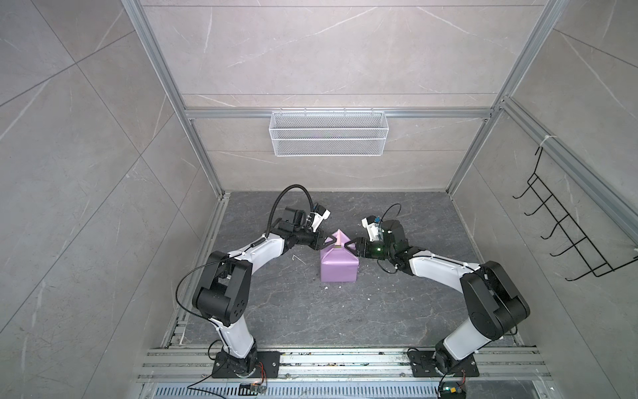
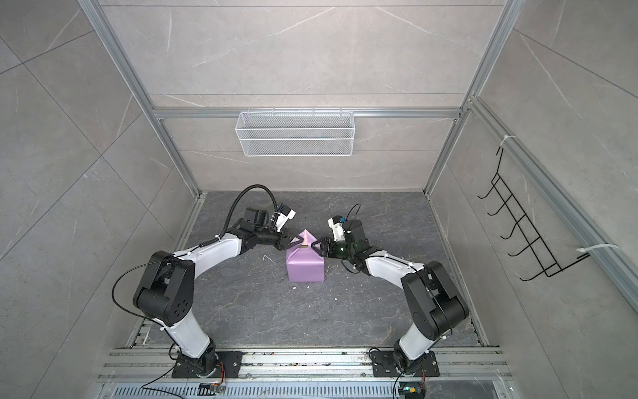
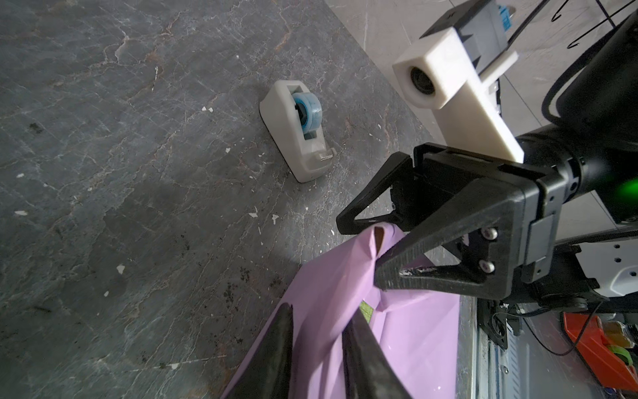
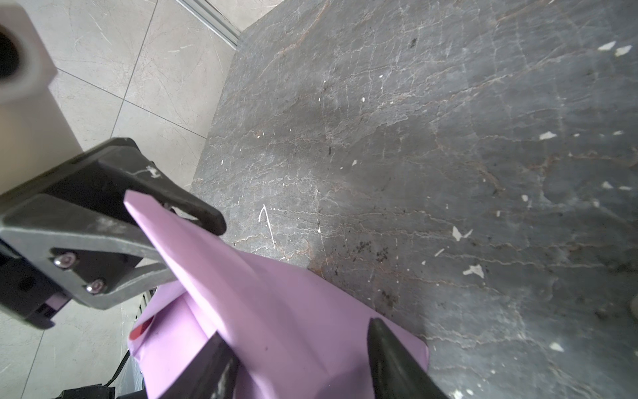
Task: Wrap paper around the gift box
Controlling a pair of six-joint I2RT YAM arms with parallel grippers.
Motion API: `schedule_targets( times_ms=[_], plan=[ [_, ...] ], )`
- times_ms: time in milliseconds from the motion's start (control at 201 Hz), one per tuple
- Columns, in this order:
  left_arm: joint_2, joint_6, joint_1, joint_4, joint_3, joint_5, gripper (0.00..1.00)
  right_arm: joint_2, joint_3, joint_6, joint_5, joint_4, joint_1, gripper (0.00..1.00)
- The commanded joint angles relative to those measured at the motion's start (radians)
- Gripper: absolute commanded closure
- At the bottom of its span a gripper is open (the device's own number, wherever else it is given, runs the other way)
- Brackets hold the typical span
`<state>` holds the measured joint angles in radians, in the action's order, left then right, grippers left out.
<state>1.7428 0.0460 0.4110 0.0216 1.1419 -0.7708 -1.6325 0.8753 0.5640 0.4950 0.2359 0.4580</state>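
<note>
The gift box (image 3: 366, 309) sat in the middle of the table (image 1: 276, 311), mostly covered by the paper (image 1: 338, 269), but one end flap (image 1: 340, 238) stuck up, the left claw (image 1: 326, 243) and right claw (image 1: 348, 246) partly open around it, squeezing nothing.

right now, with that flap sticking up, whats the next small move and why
Probably close the left gripper on the upright flap of the paper and fold it down over the far end. That flap stands in a peak, a sliver of the gift box shows bare, and the right gripper is open too.
</note>
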Motion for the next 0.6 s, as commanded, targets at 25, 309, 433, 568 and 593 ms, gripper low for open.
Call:
schedule_targets(
  times_ms=[25, 309, 433, 568, 593],
  plan=[
    [0.013, 0.02, 0.002, -0.035, 0.068, -0.058, 0.72, -0.027, 0.01, -0.024, 0.004, -0.073, 0.009, 0.4],
    [0.023, 0.05, 0.002, -0.057, 0.08, -0.072, 1.0, -0.026, 0.01, -0.025, 0.002, -0.075, 0.009, 0.4],
    [0.02, 0.078, 0.003, -0.079, 0.075, -0.067, 1.0, -0.026, 0.01, -0.026, 0.001, -0.074, 0.008, 0.4],
    [0.003, 0.094, 0.003, -0.102, 0.053, -0.058, 0.99, -0.022, 0.008, -0.026, -0.001, -0.073, 0.008, 0.4],
    [-0.002, 0.094, 0.002, -0.1, 0.046, -0.054, 0.91, -0.023, 0.007, -0.026, -0.001, -0.073, 0.009, 0.4]
  ],
)
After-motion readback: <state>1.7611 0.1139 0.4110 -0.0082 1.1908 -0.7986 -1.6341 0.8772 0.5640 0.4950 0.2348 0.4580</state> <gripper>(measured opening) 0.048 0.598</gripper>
